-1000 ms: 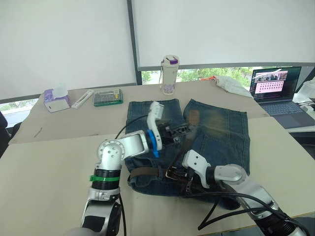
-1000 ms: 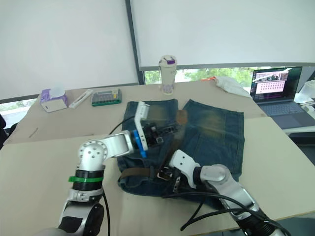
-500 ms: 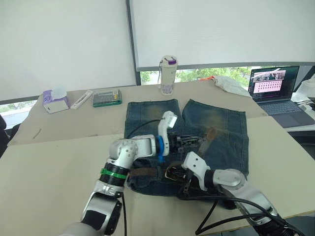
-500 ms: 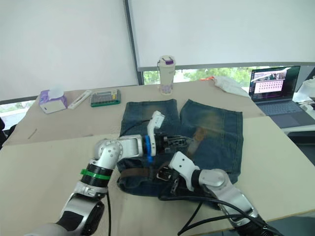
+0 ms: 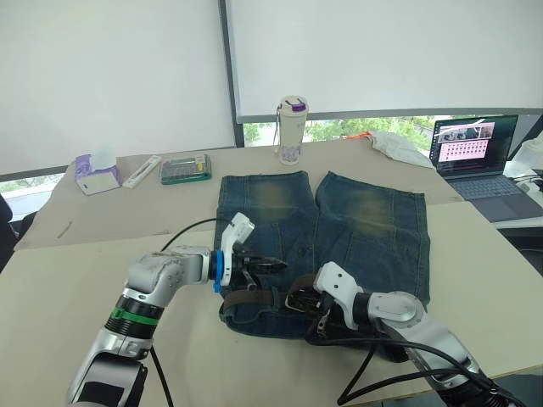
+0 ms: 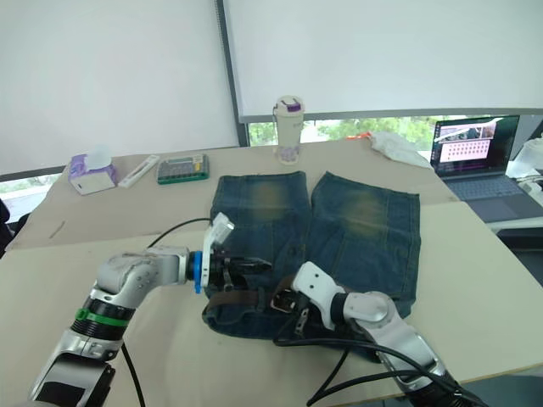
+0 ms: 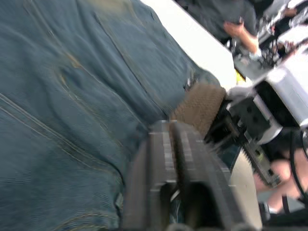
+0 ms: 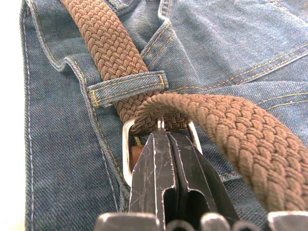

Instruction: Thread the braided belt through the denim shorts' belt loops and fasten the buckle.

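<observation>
The shorts (image 5: pixel 322 246) are lying flat on the table (image 5: pixel 76 280), waistband toward the robot, legs pointing toward the bottle (image 5: pixel 291 129). The belt (image 8: pixel 108 53) is running along the waistband and passing under a belt loop (image 8: pixel 127 88). Just past that loop, the buckle (image 8: pixel 127 154) is sitting on the denim with the strap's other end arching over its frame.

The right gripper (image 8: pixel 161 137) is pressing its tips against the buckle where the strap crosses it; its fingers (image 8: pixel 153 166) are lying flat together with no gap, and whether they are pinching the prong I cannot tell. In the head views it is resting on the waistband near the shorts' middle.

The left gripper (image 5: pixel 270 264) is hovering over the shorts' left leg just beyond the waistband, fingers (image 7: pixel 163 159) closed together and gripping nothing, pointing toward the right gripper.
</observation>
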`<act>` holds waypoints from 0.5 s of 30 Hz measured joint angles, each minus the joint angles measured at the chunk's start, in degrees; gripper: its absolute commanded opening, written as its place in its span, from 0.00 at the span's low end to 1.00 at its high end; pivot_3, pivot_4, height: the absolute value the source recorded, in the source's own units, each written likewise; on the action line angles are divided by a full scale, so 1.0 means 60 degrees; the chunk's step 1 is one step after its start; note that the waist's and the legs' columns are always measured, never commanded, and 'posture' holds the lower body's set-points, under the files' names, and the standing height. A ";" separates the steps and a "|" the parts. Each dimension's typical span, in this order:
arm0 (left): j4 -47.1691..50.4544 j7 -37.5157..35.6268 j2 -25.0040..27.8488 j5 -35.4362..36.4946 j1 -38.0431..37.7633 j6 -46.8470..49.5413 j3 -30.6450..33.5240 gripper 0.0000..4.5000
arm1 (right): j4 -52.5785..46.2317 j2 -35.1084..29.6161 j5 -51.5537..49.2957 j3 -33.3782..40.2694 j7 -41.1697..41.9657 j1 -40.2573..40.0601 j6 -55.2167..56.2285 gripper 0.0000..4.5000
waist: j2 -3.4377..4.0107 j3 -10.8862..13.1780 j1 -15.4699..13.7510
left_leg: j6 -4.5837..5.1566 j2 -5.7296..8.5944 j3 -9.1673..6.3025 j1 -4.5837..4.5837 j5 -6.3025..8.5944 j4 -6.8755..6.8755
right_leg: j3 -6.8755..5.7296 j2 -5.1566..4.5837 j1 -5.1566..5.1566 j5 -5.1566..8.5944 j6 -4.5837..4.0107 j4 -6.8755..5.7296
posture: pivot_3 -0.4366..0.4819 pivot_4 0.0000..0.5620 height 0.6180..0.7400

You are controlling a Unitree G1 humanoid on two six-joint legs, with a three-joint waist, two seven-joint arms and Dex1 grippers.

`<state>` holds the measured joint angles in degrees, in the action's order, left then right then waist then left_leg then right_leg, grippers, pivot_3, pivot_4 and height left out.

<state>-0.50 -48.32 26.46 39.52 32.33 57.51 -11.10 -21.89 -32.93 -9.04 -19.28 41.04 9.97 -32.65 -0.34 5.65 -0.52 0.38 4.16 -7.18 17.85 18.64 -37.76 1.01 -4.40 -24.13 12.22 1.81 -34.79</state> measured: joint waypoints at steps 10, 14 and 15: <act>-0.0076 -0.0306 -0.0380 -0.1424 -0.0188 -0.0472 -0.1409 0.01 | -0.0176 -0.0081 0.0156 0.0037 -0.0029 -0.0216 -0.0003 0.00 | 0.0002 -0.0025 -0.0063 | 0.0008 0.0002 -0.0001 -0.0003 0.0004 -0.0002 | -0.0007 -0.0003 0.0019 0.0003 0.0004 0.0009 | 0.48 0.27 1.00; -0.0429 -0.0233 -0.0658 -0.2068 0.0138 -0.0611 -0.1781 0.01 | -0.0178 -0.0110 0.0184 0.0051 -0.0026 -0.0307 -0.0041 0.00 | 0.0001 -0.0061 -0.0122 | 0.0034 0.0002 -0.0006 -0.0060 0.0019 -0.0002 | -0.0020 -0.0002 0.0107 0.0011 0.0016 0.0055 | 0.48 0.27 1.00; -0.0549 -0.0185 -0.0739 -0.2203 0.0193 -0.0628 -0.1859 0.01 | -0.0177 -0.0108 0.0188 0.0047 -0.0025 -0.0323 -0.0047 0.00 | 0.0007 -0.0060 -0.0120 | 0.0054 0.0001 -0.0010 -0.0086 0.0032 0.0000 | -0.0028 -0.0002 0.0144 0.0019 0.0025 0.0075 | 0.48 0.27 1.00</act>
<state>-3.79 -49.43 22.03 26.30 33.49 53.74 -22.25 -22.95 -33.57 -7.91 -19.00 40.89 8.04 -32.93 -0.30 5.29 -1.24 0.71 4.17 -7.24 17.34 18.83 -37.76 0.84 -4.41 -23.27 12.34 1.96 -34.34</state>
